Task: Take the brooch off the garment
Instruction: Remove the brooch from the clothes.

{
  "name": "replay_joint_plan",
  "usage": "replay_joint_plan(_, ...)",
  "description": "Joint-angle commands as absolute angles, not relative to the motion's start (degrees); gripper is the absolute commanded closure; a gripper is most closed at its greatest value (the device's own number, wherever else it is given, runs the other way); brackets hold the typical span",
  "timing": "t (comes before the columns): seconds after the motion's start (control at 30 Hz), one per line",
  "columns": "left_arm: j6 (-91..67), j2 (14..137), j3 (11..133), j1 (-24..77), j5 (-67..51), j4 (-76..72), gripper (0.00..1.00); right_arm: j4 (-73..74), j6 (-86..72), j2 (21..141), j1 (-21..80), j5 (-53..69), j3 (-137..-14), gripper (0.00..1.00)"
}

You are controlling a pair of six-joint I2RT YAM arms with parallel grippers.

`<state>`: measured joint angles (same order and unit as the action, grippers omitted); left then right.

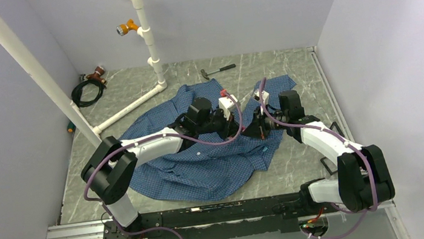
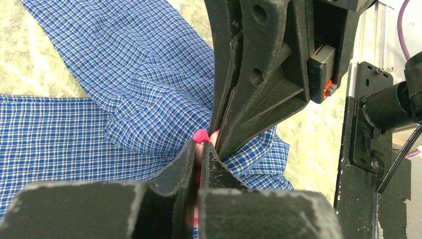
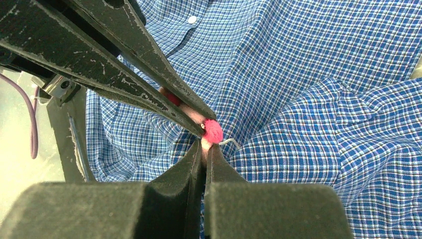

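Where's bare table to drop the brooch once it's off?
Bare table between hammer and right wall; also between garment hem and front rail. Crowded: centre, where left end effector and right end effector meet at the brooch; far left, cable coil and pipe.

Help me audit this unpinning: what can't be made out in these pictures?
- Brooch: both wrist views show only a pink edge; the left claw and right claw cover the rest.
- Its pin: whether it pierces the shirt, hidden by fabric.
- Top view: brooch lost under the meeting claws.

Most of the brooch point(image 3: 214, 130) behind the pinching jaws.
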<state>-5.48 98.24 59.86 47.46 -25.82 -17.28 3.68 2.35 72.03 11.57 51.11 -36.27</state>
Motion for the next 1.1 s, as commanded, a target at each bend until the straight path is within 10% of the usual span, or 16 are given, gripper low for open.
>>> replay_joint_plan(0.0, -4.93, 97.40, 59.41, 47.28, -24.45, -14.61, 1.00, 0.74, 2.31, 70.80, 11.67, 53.27, -36.97, 1.00)
replay_joint_plan(0.23, -4.31, 96.26, 58.28, 46.71, -26.41, -15.53, 1.00, 0.88, 2.55, 70.81, 11.60, 52.79, -36.95, 1.00)
replay_joint_plan(0.47, -5.01, 95.61, 58.70, 45.99, -28.33, -14.75, 0.57, 0.58, 2.27, 71.10, 11.60, 52.51, -37.01, 1.00)
replay_joint_plan(0.57, -4.58, 96.05, 59.36, 46.64, -27.56, -13.95, 0.52, 0.35, 2.09, 71.19, 11.60, 52.94, -37.05, 1.00)
replay_joint_plan(1.07, -8.70, 98.15, 62.05, 47.09, -22.37, -12.53, 0.82, 0.90, 2.93, 70.65, 11.69, 55.24, -36.78, 1.00)
